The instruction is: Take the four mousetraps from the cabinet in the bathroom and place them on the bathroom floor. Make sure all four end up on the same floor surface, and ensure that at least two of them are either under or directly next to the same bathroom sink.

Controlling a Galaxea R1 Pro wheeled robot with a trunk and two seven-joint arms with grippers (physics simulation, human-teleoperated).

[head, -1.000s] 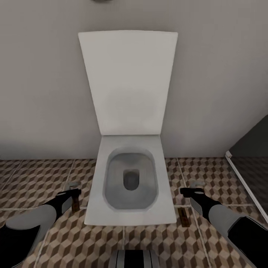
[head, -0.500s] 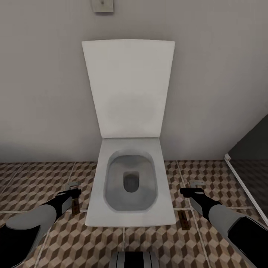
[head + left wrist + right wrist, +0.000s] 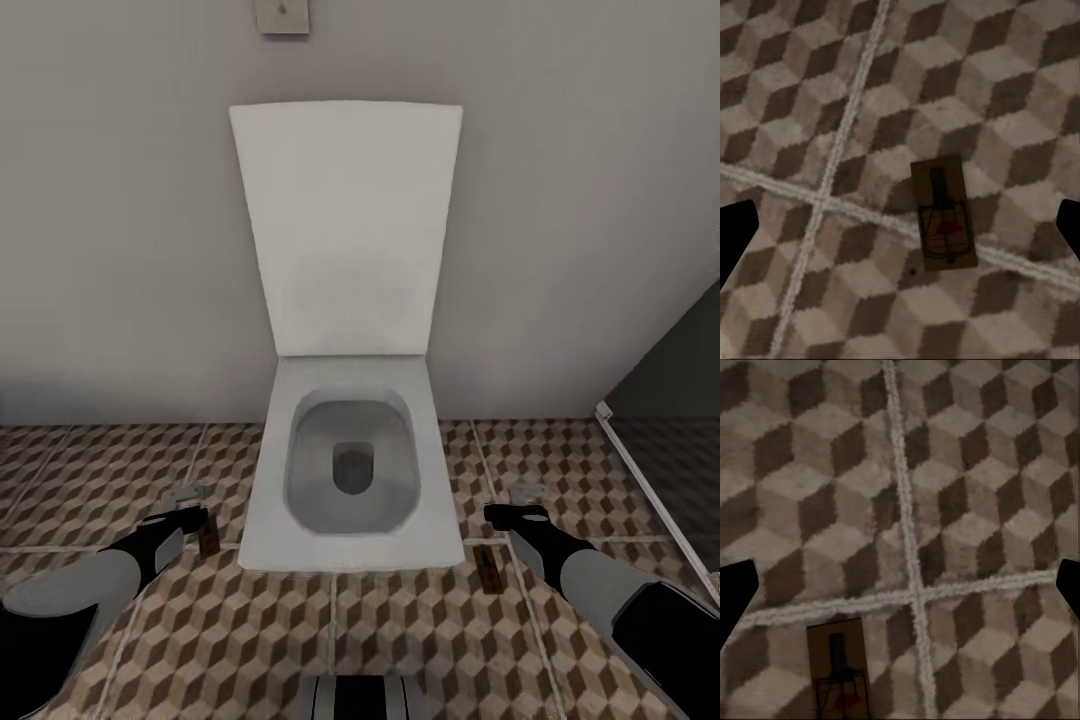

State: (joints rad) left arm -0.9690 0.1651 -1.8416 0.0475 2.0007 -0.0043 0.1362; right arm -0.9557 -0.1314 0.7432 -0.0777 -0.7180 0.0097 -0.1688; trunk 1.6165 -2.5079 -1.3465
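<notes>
Both sets of jaws stand open with nothing between them: in each wrist view the two dark fingertips sit at opposite edges with only the patterned tile and a mousetrap lying on it seen below. The left gripper hangs above the bathroom floor just to the left of the toilet, and the right gripper hangs just to the toilet's right.

Two mousetraps are visible, each lying flat on the tiles. One mousetrap rests beside the toilet's front left corner, under the left gripper, next to a crossing of grout lines; its wire and a red spot show in the left wrist view. The other mousetrap lies off the toilet's front right corner, just short of a grout line.

The toilet's lid stands raised against the wall, with one small wall plate above it. A glass shower edge runs along the floor further right of the toilet.
</notes>
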